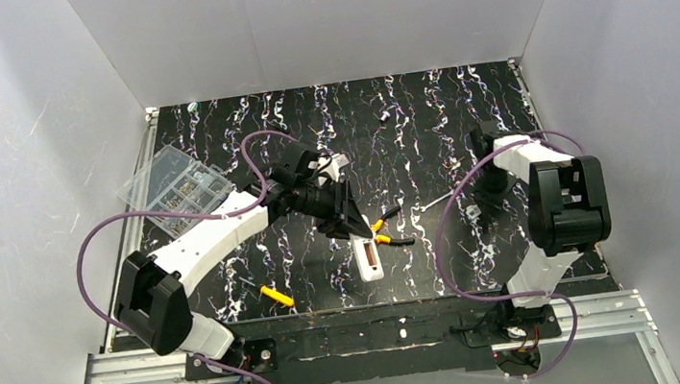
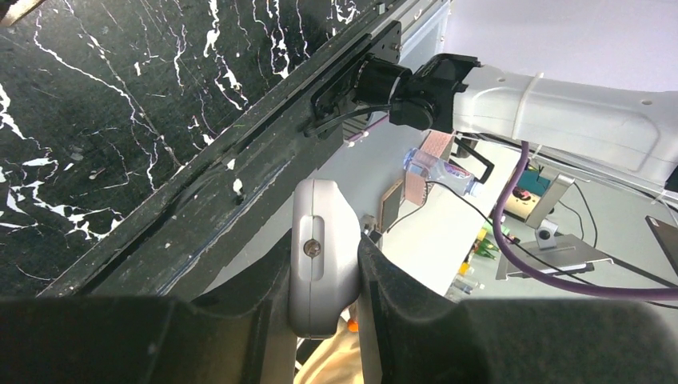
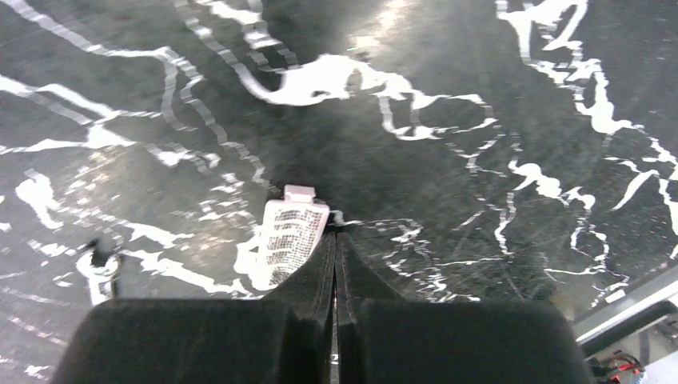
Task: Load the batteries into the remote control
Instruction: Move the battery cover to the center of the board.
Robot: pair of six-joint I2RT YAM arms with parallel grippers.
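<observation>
Remote control (image 2: 320, 264) gripped by left fingers (image 2: 404, 300) near table edge (image 1: 425, 296); right fingers (image 3: 313, 276) closed.

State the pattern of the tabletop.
The tabletop is black with white marble-like veining, and this shows best in the right wrist view.

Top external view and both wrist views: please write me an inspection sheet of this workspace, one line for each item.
Surface: black marbled table.
Job's things: remote control, white; batteries, copper-brown, in its open compartment.
Clutter: pliers, yellow-handled tool, clear compartment box, white ribbed piece.
Pincers: left pincer shut on the remote control's end; right pincer shut, empty, beside the white ribbed piece.
Cables: purple cables loop beside both arms.
Surroundings: white walls on three sides.
</observation>
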